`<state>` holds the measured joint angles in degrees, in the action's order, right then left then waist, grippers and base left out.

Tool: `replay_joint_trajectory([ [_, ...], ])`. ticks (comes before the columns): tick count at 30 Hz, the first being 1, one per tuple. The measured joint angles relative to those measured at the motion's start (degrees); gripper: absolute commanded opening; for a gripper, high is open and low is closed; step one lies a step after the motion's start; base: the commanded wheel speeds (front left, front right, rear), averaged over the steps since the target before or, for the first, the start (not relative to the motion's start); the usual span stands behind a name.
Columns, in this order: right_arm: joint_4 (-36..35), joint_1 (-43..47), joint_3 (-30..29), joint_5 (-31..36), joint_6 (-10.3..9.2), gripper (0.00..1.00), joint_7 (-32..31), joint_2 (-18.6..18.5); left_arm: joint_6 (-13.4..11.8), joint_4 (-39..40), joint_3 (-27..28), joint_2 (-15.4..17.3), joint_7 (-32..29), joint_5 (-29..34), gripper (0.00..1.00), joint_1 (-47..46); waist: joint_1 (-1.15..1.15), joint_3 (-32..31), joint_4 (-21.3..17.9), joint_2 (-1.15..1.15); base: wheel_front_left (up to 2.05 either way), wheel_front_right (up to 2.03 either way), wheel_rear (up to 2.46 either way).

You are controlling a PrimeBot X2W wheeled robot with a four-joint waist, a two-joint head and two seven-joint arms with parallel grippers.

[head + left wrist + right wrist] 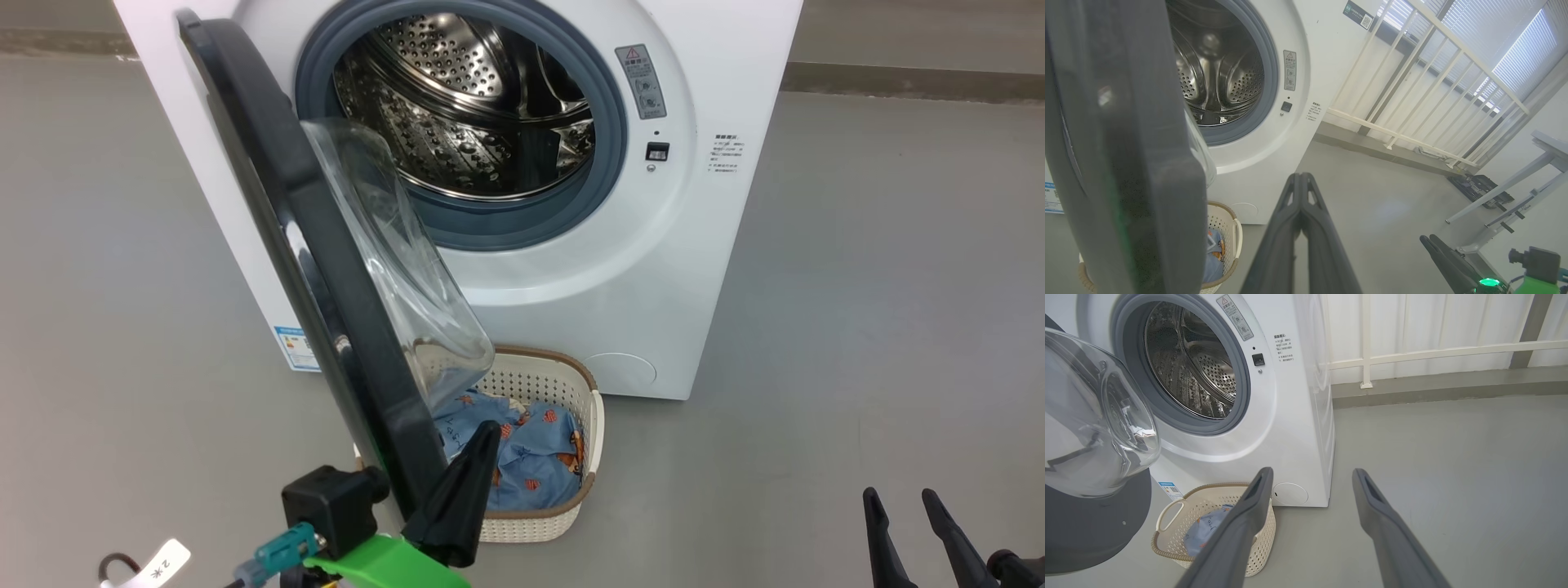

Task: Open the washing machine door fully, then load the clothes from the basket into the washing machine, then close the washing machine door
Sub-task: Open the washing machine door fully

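The white washing machine (718, 269) stands ahead, its steel drum (465, 106) bare inside. The washing machine door (269, 188) is swung out toward me, edge-on, its glass bowl (392, 261) over the basket (592, 425). The cream basket sits on the floor against the machine and holds light blue clothes (535, 457). My left gripper (488, 428) is shut on nothing, just right of the door's lower rim; contact is unclear. The door (1126, 163) rises left of that gripper (1300, 176). My right gripper (1312, 473) stands open above the floor, right of the basket (1167, 514) and clothes (1208, 531).
Bare grey floor (857, 286) spreads to the right of the machine. Behind it run a white railing (1412, 102) and a low kerb (1433, 392). A grey metal table frame (1515, 192) and a dark case (1480, 190) stand off to the right.
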<state>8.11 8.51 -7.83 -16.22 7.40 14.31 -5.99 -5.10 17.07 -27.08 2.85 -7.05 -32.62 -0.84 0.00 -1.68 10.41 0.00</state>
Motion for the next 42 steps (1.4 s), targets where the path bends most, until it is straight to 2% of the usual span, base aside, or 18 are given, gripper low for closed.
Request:
replay_joint_trajectory([
  [4, 0.00, 0.00, 0.03, 0.00, 0.00, 1.00, 0.00, 0.01, -1.42, -1.68, 0.38, 0.01, 0.54, 0.11, 0.00, 0.00, 0.00, 0.05, 0.20, 0.00, 0.00, 0.00, 0.00],
  [21, 0.00, -0.01, 0.08, 0.00, 0.00, 1.00, 0.00, 0.14, -4.75, -5.99, 1.23, 0.31, 2.56, 3.78, 0.00, -0.07, 0.00, 0.70, 0.79, 0.00, 0.00, 0.00, 0.00],
  [42, 0.00, -0.01, 0.13, 0.00, 0.00, 1.00, 0.00, 0.13, -6.50, -8.58, 0.99, 0.25, 4.03, 6.24, 0.00, -0.48, 0.00, 1.64, 2.41, 0.00, 0.00, 0.00, 0.00],
])
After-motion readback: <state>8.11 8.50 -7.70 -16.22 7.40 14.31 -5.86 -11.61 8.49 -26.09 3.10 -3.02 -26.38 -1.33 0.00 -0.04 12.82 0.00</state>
